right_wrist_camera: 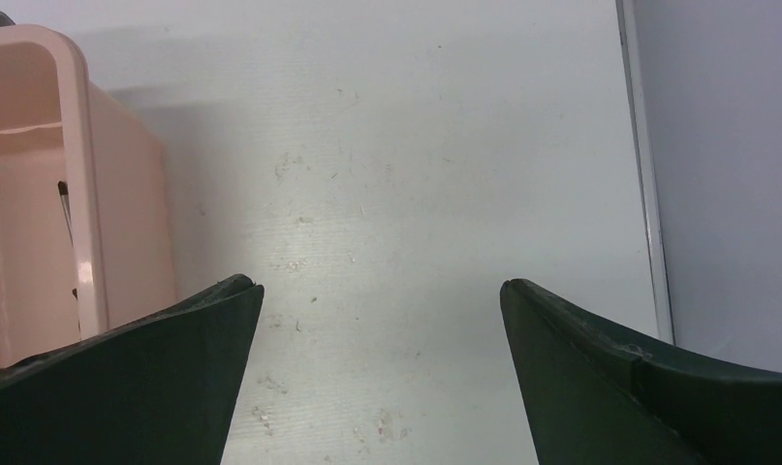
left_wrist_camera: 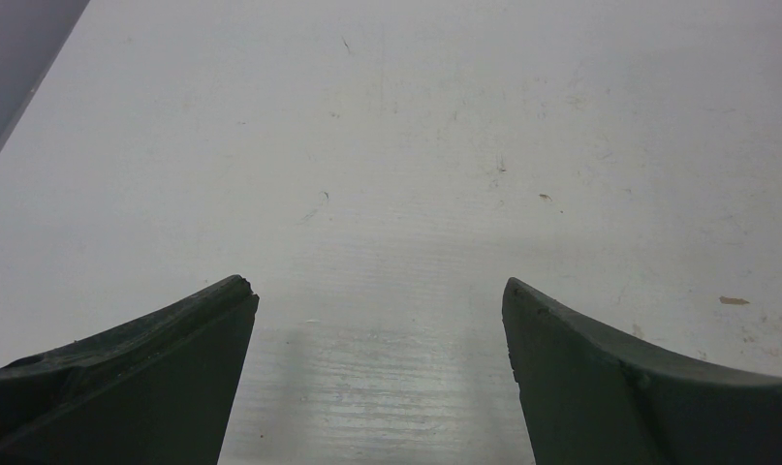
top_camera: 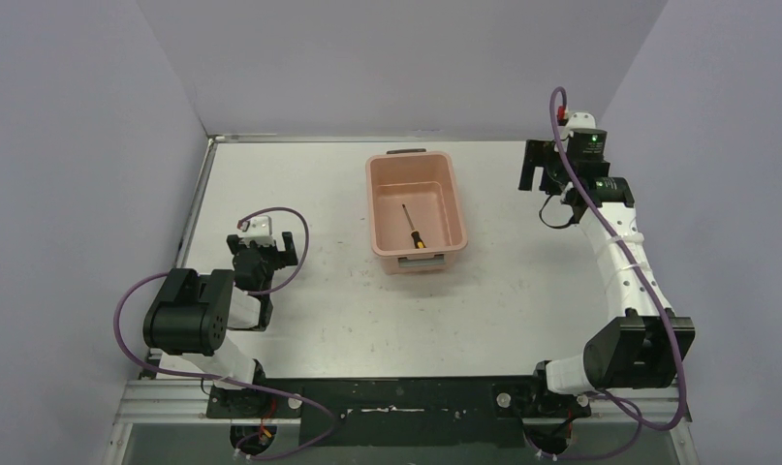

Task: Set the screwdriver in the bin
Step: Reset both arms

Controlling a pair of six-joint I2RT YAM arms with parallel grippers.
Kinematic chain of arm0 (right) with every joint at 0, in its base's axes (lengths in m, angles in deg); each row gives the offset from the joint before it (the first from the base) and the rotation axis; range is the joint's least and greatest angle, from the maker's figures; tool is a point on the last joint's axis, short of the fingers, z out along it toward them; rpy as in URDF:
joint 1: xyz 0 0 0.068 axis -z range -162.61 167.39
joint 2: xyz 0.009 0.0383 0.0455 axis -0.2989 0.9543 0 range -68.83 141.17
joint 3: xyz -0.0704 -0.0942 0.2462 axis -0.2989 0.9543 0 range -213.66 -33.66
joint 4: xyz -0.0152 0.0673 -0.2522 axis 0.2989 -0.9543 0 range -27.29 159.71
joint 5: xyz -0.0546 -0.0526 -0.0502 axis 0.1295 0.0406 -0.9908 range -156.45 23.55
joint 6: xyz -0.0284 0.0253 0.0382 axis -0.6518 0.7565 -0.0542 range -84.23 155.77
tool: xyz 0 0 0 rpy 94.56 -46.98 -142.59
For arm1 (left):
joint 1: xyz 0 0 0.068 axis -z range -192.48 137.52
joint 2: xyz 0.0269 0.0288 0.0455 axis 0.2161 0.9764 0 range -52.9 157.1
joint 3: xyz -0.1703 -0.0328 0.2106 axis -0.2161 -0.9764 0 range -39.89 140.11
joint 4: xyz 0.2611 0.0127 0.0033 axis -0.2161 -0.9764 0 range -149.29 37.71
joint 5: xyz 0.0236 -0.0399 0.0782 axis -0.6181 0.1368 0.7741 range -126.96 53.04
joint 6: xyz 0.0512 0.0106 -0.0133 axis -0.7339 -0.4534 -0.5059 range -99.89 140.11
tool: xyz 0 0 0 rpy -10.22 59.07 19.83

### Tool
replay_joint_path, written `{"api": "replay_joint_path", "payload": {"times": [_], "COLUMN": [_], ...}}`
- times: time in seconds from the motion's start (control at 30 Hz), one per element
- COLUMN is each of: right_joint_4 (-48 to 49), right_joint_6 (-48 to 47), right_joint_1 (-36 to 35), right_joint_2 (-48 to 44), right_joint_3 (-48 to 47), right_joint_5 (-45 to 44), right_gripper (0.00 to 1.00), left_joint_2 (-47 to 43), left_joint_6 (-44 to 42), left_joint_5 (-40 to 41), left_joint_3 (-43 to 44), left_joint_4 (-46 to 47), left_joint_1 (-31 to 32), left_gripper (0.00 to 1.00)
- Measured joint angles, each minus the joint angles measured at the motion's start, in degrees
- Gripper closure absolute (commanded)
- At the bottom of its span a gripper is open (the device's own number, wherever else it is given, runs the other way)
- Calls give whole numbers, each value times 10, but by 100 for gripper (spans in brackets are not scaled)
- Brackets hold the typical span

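The screwdriver (top_camera: 412, 227) lies inside the salmon-pink bin (top_camera: 377, 208) at the middle back of the table, its black-and-yellow handle towards the near end. My left gripper (top_camera: 263, 250) is open and empty, low over bare table to the left of the bin; its wrist view (left_wrist_camera: 376, 283) shows only table between the fingers. My right gripper (top_camera: 535, 167) is open and empty, to the right of the bin near the back. In its wrist view (right_wrist_camera: 379, 283) the bin (right_wrist_camera: 84, 194) is at the left edge, with a thin dark sliver of the screwdriver shaft (right_wrist_camera: 67, 218) inside.
Grey walls close in the table at the back and on both sides. The table's right edge strip (right_wrist_camera: 646, 194) runs close to my right gripper. Purple cables (top_camera: 299, 242) loop off both arms.
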Motion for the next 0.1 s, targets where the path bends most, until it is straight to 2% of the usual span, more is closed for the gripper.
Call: {"api": "replay_joint_path", "payload": {"times": [0.1], "right_joint_4": [0], "right_joint_6": [-1], "right_joint_1": [0], "right_joint_2": [0], "right_joint_3": [0], "right_joint_5": [3], "right_gripper": [0], "left_joint_2": [0], "left_joint_6": [0], "left_joint_5": [0], "left_joint_3": [0], "left_joint_4": [0], "left_joint_1": [0], "left_gripper": [3]}}
